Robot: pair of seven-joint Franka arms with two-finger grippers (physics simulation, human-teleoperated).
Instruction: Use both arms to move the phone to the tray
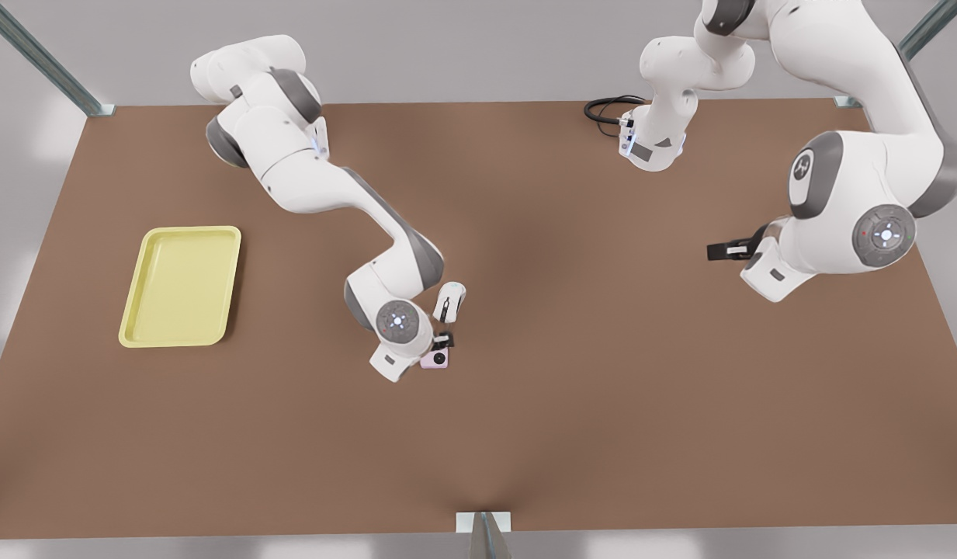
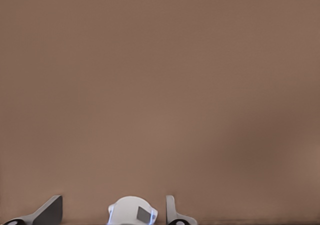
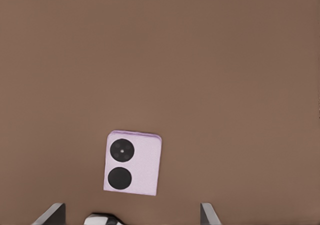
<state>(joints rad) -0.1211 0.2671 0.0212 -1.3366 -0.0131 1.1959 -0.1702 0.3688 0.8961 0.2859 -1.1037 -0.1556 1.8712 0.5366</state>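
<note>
The pale pink phone (image 1: 435,359) lies flat on the brown table, near the middle, lenses up. In the right wrist view the phone (image 3: 133,169) sits just ahead of my right gripper (image 3: 131,216), whose fingers (image 3: 53,212) stand wide apart to either side. In the front view that right gripper (image 1: 445,341) is on the arm at the front view's left, directly over the phone. The yellow tray (image 1: 182,286) lies far off at the front view's left. My left gripper (image 1: 720,250) waits open at the front view's right, over bare table, its fingers (image 2: 50,210) spread.
A white mouse (image 1: 449,300) with a black stripe lies right behind the right gripper, close to the phone. A black cable (image 1: 606,109) is coiled at the table's far edge. Metal frame posts stand at the table's corners and at its near edge (image 1: 483,532).
</note>
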